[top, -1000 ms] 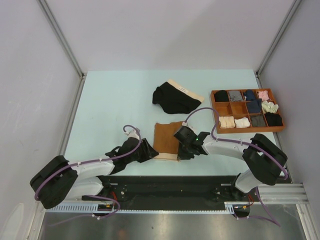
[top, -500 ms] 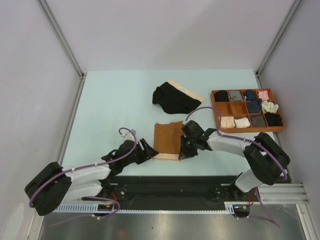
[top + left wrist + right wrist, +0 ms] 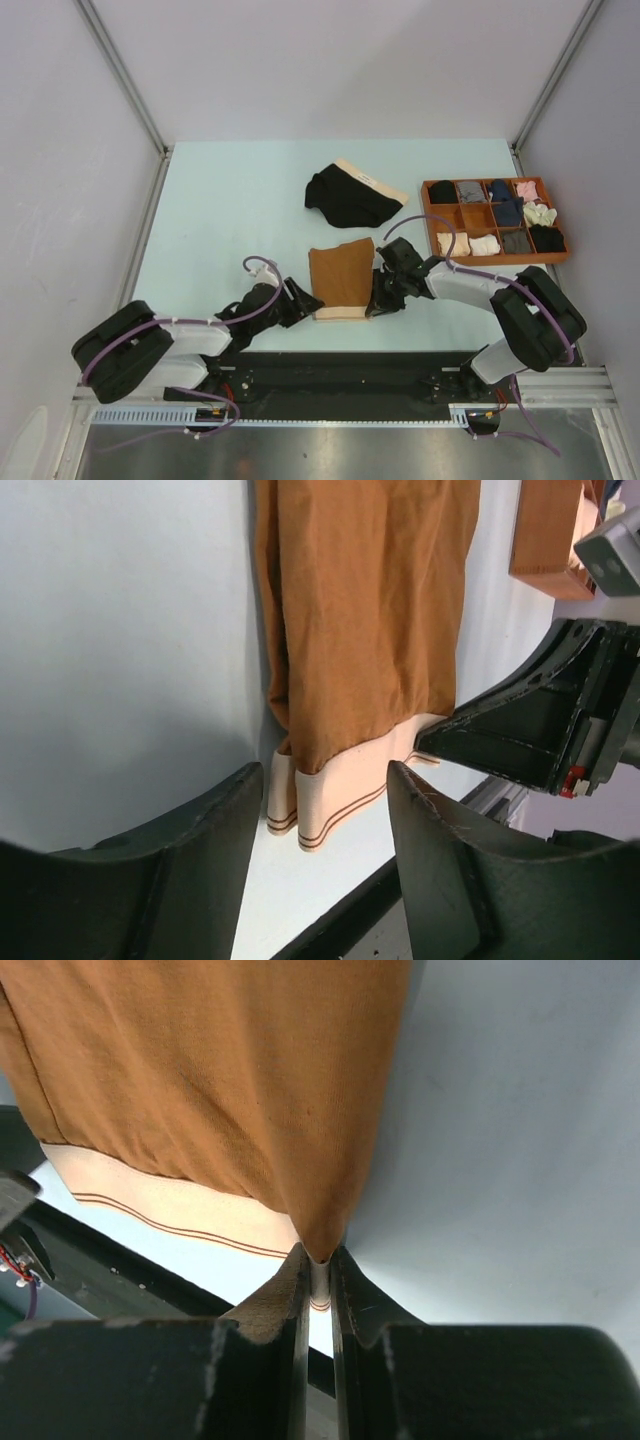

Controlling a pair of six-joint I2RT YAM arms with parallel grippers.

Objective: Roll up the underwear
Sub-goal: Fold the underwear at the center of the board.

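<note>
The rust-brown briefs (image 3: 340, 275) lie flat on the table (image 3: 220, 220), left of the tray (image 3: 500, 259). Jaws of the right gripper (image 3: 318, 1258) pinch one waistband (image 3: 170, 1210) corner; those of the left gripper (image 3: 325, 778) gape around the other. Best grip both corners, then roll evenly.

Compartmented wooden tray (image 3: 477, 216) sits on pale table (image 3: 230, 220).

We look down on the whole worktop (image 3: 220, 200) from high behind its near edge. Our wrist views sit close and low on opposite sides of the rust-brown brief (image 3: 340, 275), which all three share.
</note>
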